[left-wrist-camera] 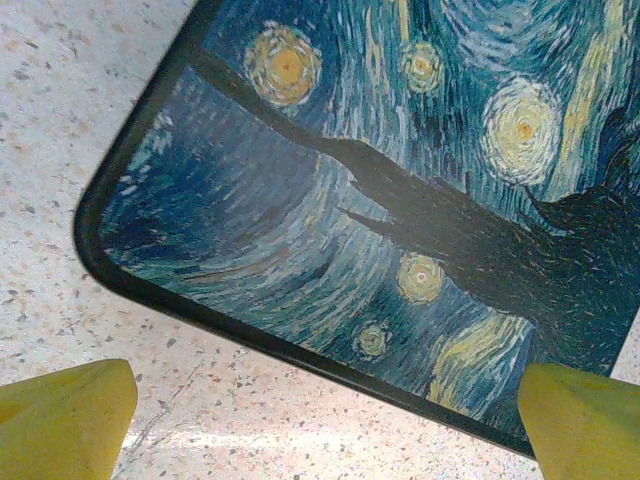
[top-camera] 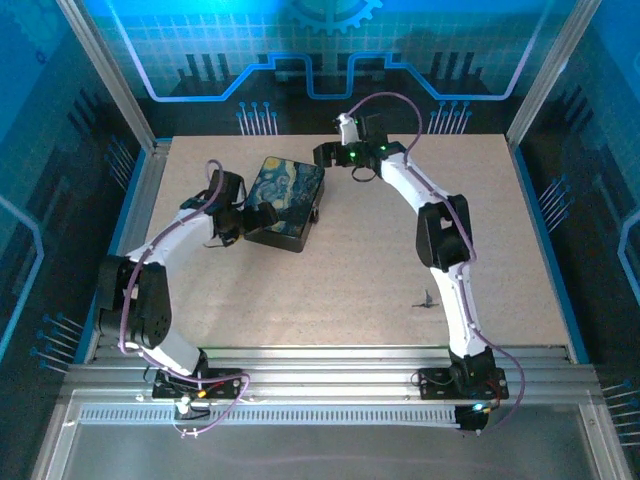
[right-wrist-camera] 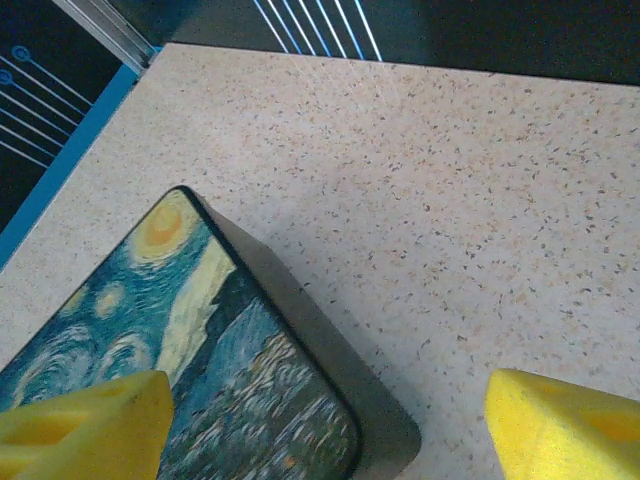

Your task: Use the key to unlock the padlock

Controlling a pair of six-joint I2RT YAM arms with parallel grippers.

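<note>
The box (top-camera: 285,200) has a smooth, faintly glossy lid printed with painted brushstrokes, and a dark matt rim. The worktop (top-camera: 360,270) is matt, beige and finely speckled. The left fingers (left-wrist-camera: 65,420) look like soft, matt yellow foam.

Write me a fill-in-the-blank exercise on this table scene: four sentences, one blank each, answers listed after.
1. The left gripper stands ____ above a corner of the box, gripping nothing.
2. The pads on its fingers are coloured ____.
3. The tiny dark key lies on the table, off to the ____ of the box.
4. The top of the box is ____ with swirls and stars.

Missing words: open; yellow; right; painted
</note>
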